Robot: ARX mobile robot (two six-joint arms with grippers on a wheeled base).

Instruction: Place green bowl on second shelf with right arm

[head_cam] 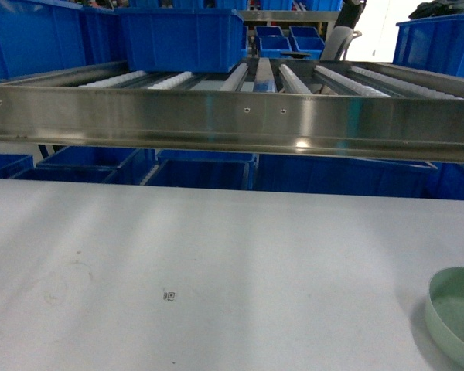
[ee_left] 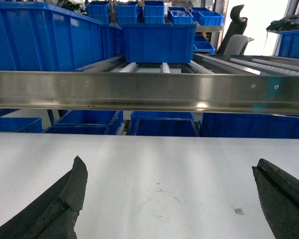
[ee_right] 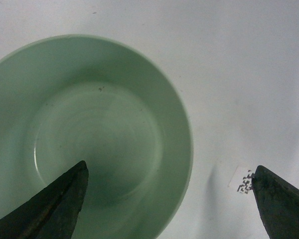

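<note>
The green bowl point(ee_right: 84, 134) sat on the white tabletop point(head_cam: 216, 255), near right — right pincer point(ee_right: 169, 199) spread above it, left pincer point(ee_left: 169, 199) spread too

I'm looking across a white tabletop point(head_cam: 216, 255) with a small printed marker point(head_cam: 169, 296) on it. Behind it, blue bins point(head_cam: 182, 39) crowd the racking, more bins point(head_cam: 201, 171) sit below, and an office chair point(ee_left: 236, 32) stands by a bright window.

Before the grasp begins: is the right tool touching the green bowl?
Cannot tell. In the right wrist view the right tool is open, one finger over the green bowl, the other over the table; from above, no gap or contact shows.
</note>
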